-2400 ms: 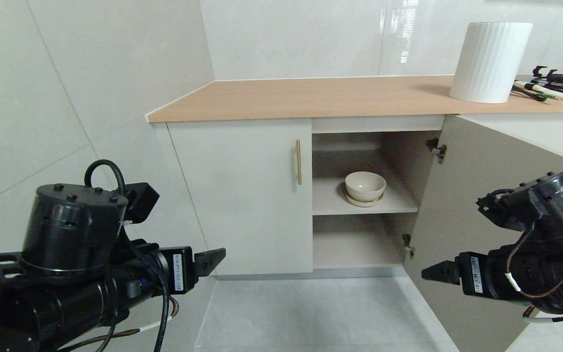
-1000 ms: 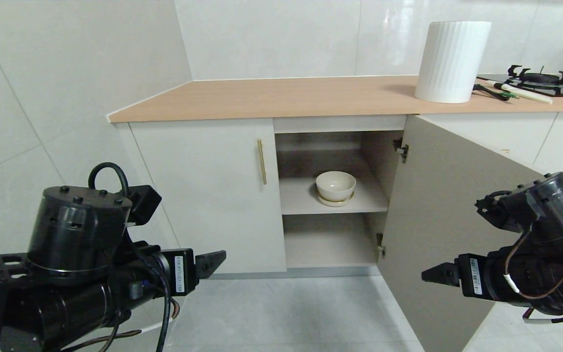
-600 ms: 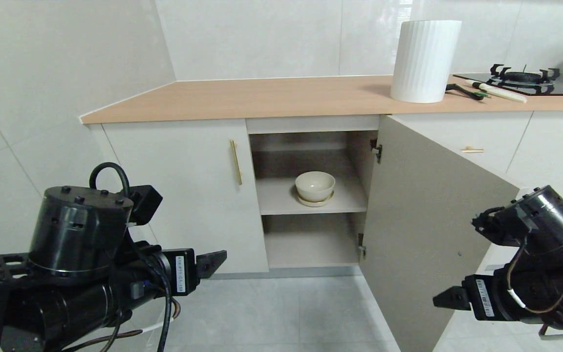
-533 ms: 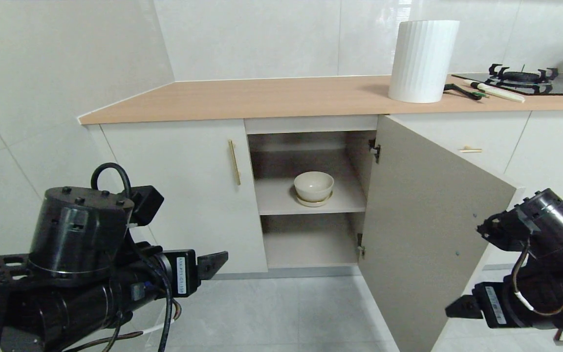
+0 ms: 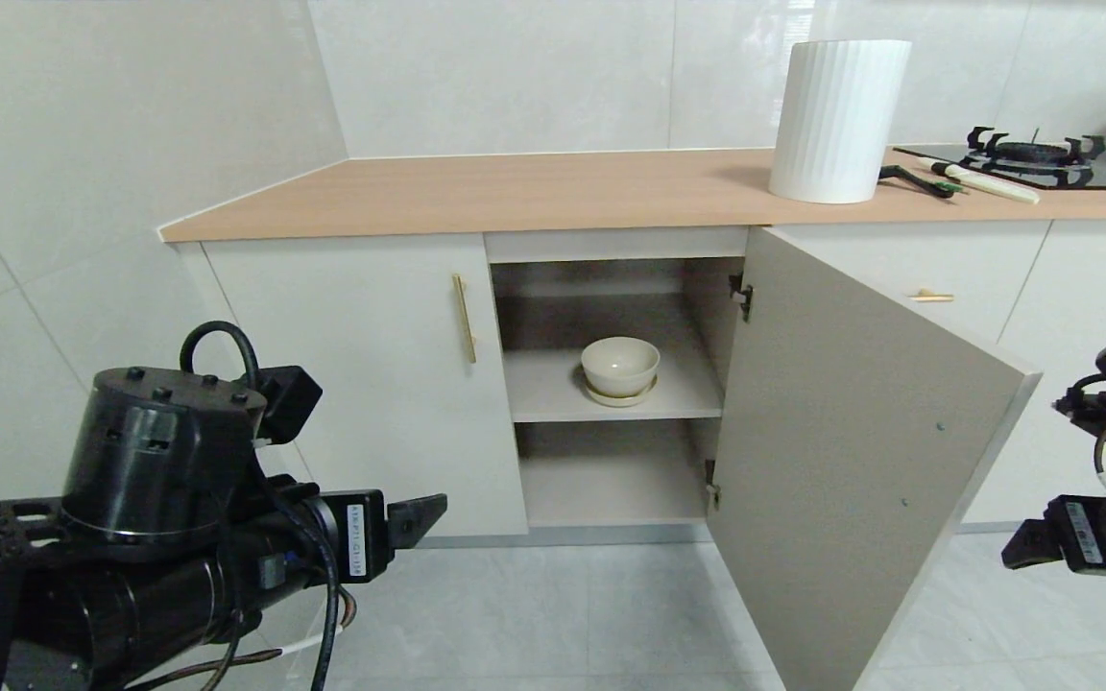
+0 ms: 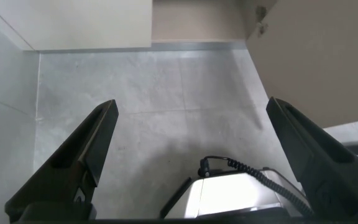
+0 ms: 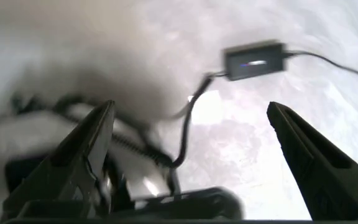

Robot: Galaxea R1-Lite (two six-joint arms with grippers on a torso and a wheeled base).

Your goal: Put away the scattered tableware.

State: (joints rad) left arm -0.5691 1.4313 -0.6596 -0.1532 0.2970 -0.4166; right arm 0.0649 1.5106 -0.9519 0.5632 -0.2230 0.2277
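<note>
Two empty grippers: your left gripper [image 6: 191, 127] and right gripper [image 7: 188, 134] both gape wide. Since a moment ago the right one has swung out past the flat matte door [image 5: 851, 432]; the left has stayed put. Your glossy round bowl [image 5: 620, 364] sits on its saucer [image 5: 618, 395] on the upper shelf [image 5: 548, 392], under the wood-grain countertop [image 5: 515, 192].

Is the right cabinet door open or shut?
Open: the door stands swung out, baring the shelf and the bowl on it.
</note>
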